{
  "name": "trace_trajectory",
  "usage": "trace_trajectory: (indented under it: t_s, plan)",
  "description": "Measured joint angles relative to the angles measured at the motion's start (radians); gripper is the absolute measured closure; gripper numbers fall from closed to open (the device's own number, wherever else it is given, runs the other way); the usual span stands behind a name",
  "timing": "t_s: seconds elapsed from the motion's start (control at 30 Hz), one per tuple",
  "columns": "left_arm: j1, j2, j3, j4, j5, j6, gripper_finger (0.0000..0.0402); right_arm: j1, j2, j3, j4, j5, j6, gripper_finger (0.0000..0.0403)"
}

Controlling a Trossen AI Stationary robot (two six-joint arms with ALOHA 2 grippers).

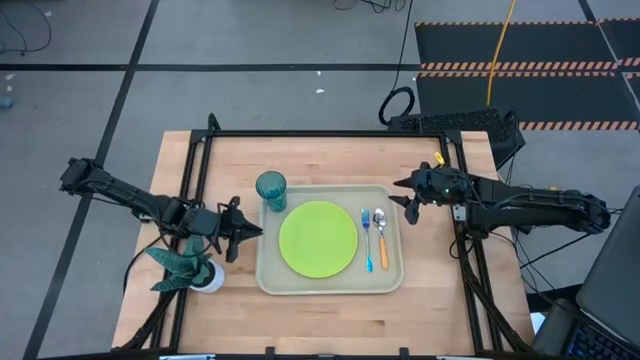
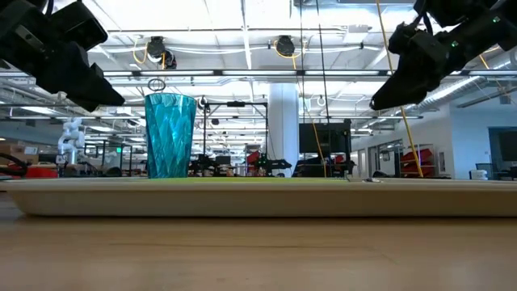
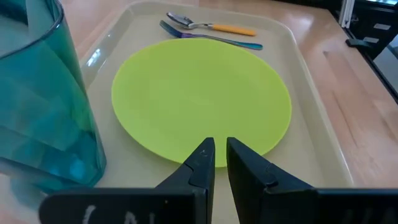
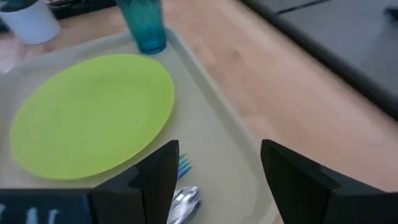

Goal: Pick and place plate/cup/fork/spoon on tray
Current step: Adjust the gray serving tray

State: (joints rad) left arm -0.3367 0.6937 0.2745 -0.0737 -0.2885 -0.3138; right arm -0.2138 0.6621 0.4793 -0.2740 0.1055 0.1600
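A: Starting from the tray (image 1: 330,285): the plate (image 1: 318,239) lies flat near its middle, taking the widest free area. The fork (image 1: 367,240) and the spoon (image 1: 381,237) lie side by side, parallel, between the plate and the tray's rim on the right arm's side. That arrangement reads as a place setting.

B: And the cup (image 1: 271,190)?

A: Upright at the tray's far corner on the left arm's side. In the low view it stands behind the near rim, apparently inside the tray. My judgement: it sits in the corner, where the plate leaves room.

B: So all four items are on the tray?

A: As far as these views show, yes. The task appears complete or nearly so.

B: Gripper status?

A: The left gripper (image 1: 243,232) is off the tray, just beside its rim near the cup, fingers drawn nearly together with only a slim gap, holding nothing. The right gripper (image 1: 401,192) is just outside the opposite rim, near the cutlery, jaws spread wide and empty. Both stand clear of the tray, consistent with released loads.

B: Anything else?

A: A potted plant (image 1: 185,268) stands on the table (image 1: 330,160) beside the left arm, apart from the tray.
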Motion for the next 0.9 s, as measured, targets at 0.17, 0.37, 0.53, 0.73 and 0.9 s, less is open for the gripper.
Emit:
trace_trajectory:
  t_s: [0.17, 0.37, 0.53, 0.73, 0.9]
  plan:
    - [0.0, 0.0, 0.0, 0.002, 0.0, 0.001, 0.036, 0.0, 0.0, 0.0, -0.113, 0.01, 0.061, 0.0184]
    - [0.0, 0.0, 0.0, 0.009, -0.001, 0.055, 0.036, 0.0, 0.0, 0.0, -0.254, 0.05, 0.132, 0.0184]
    - [0.0, 0.0, 0.0, 0.021, 0.0, 0.077, 0.036, 0.032, 0.0, -0.001, -0.254, 0.043, 0.202, 0.0184]
    - [-0.01, 0.0, 0.0, 0.017, 0.032, 0.058, 0.036, 0.122, 0.001, -0.001, -0.252, -0.028, 0.311, 0.0184]
    - [-0.026, 0.0, 0.0, -0.008, 0.028, 0.08, 0.036, 0.277, 0.026, -0.001, -0.176, -0.058, 0.393, 0.0184]
